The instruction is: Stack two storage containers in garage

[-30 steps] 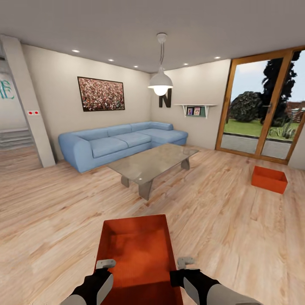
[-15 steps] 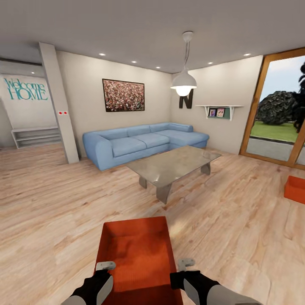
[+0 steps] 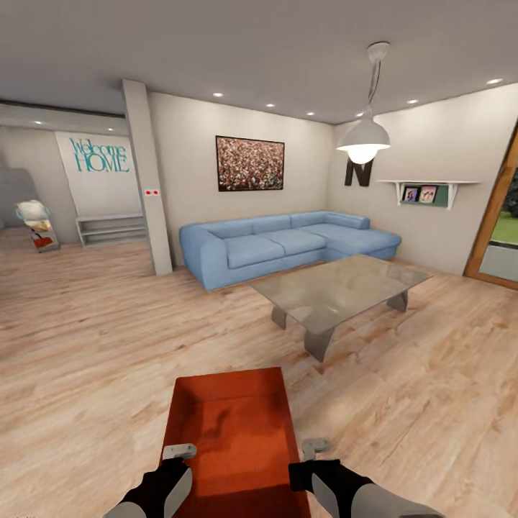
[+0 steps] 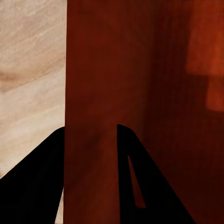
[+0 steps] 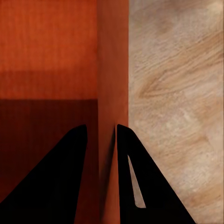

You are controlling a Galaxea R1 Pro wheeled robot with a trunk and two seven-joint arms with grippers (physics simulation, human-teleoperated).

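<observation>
One orange-red storage container (image 3: 230,424) hangs low in front of me above the living room's wood-plank floor (image 3: 86,345), its open top facing up. My left gripper (image 3: 178,453) is shut on the container's left wall, and my right gripper (image 3: 314,450) is shut on its right wall. In the left wrist view, the dark fingers of the left gripper (image 4: 88,133) straddle the ribbed wall (image 4: 93,70). The right wrist view shows the right gripper (image 5: 100,130) pinching the opposite wall (image 5: 112,70), with plank floor beside it.
A glass coffee table (image 3: 338,288) stands ahead to the right, with a blue corner sofa (image 3: 288,244) behind it. A pendant lamp (image 3: 363,140) hangs over the table. A grey pillar (image 3: 147,180) marks an opening at the left toward a "Welcome HOME" wall (image 3: 101,155). A glass door frame (image 3: 500,216) is at the far right.
The view has swung to the left: sofa, table and lamp shifted right, and the other container and garden doors slid out at the right edge. Both grippers hold the container as before.
</observation>
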